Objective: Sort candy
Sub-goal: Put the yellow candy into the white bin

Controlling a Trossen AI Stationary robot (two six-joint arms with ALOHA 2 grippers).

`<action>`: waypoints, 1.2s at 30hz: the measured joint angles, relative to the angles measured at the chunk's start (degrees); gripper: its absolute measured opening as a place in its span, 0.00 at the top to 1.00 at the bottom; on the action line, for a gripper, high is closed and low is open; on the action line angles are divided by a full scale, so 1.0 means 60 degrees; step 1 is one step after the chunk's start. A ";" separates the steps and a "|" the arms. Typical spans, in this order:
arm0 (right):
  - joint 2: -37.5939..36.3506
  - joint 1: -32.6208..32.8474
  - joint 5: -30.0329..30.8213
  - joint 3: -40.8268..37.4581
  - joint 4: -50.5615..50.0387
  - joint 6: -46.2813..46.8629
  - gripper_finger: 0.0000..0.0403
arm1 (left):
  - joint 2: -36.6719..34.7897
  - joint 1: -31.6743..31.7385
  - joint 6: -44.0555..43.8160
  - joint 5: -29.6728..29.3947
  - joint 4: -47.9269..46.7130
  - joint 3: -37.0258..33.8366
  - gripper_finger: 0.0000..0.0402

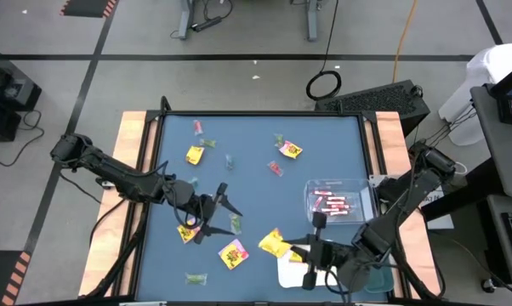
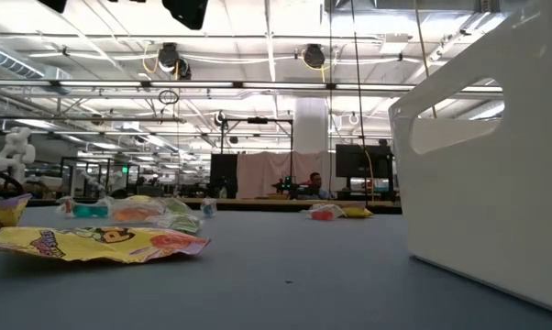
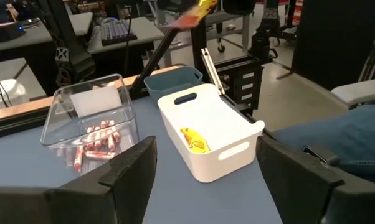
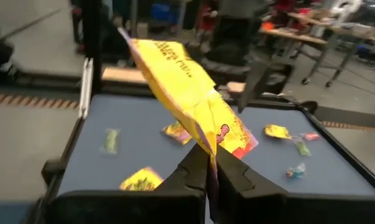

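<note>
My right gripper point(image 1: 292, 247) is shut on a yellow candy packet point(image 1: 273, 244) and holds it in the air by the far left corner of the white tray point(image 1: 292, 270). Another yellow packet point(image 3: 194, 140) lies in that tray. Pink-red sticks point(image 1: 332, 204) fill the clear tray point(image 1: 358, 189). My left gripper point(image 1: 224, 210) stands open at mid-left above the mat, nothing between its fingers. Loose candy lies on the blue mat: yellow packets point(image 1: 195, 155), point(image 1: 291, 150), point(image 1: 233, 253), and small green pieces point(image 1: 195, 277). My right gripper pinches the yellow packet by its lower edge point(image 4: 207, 144) between its two shut fingers. The fingers come about level from the table's right side. The packet point(image 4: 175, 81) stands up and slants away beyond the fingertips, lifted clear of the table and tray.
A teal bin point(image 3: 172, 78) stands behind the white tray near the right near corner. The white tray's wall point(image 2: 487, 183) fills the right of the low view, with a flat yellow packet point(image 2: 93, 243) on the mat to its left. Wooden rails point(image 1: 133, 161) border the mat.
</note>
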 joint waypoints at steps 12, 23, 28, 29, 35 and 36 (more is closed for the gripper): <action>-0.0007 0.0314 0.1148 0.0002 0.0108 0.0211 1.00 | 0.0000 -0.0020 -0.0007 0.0015 0.0007 0.0000 0.31; 0.0000 0.0315 0.1134 0.0002 0.0068 -0.1806 1.00 | 0.0004 -0.0019 -0.0011 0.0022 -0.0003 0.0000 0.31; 0.0004 0.0315 0.1115 0.0002 0.0068 -0.3245 1.00 | 0.0004 -0.0019 -0.0033 0.0025 -0.0015 -0.0004 0.31; 0.0004 0.0315 0.1115 0.0002 0.0068 -0.3516 1.00 | 0.0004 -0.0019 -0.0033 0.0025 -0.0018 -0.0004 0.31; 0.0007 0.0315 0.1115 0.0002 0.0068 -0.5037 1.00 | 0.0004 -0.0019 -0.0029 0.0025 -0.0022 -0.0004 0.31; 0.0007 0.0315 0.1115 0.0002 0.0068 -0.5303 1.00 | 0.0007 -0.0019 -0.0029 0.0025 -0.0022 -0.0004 0.31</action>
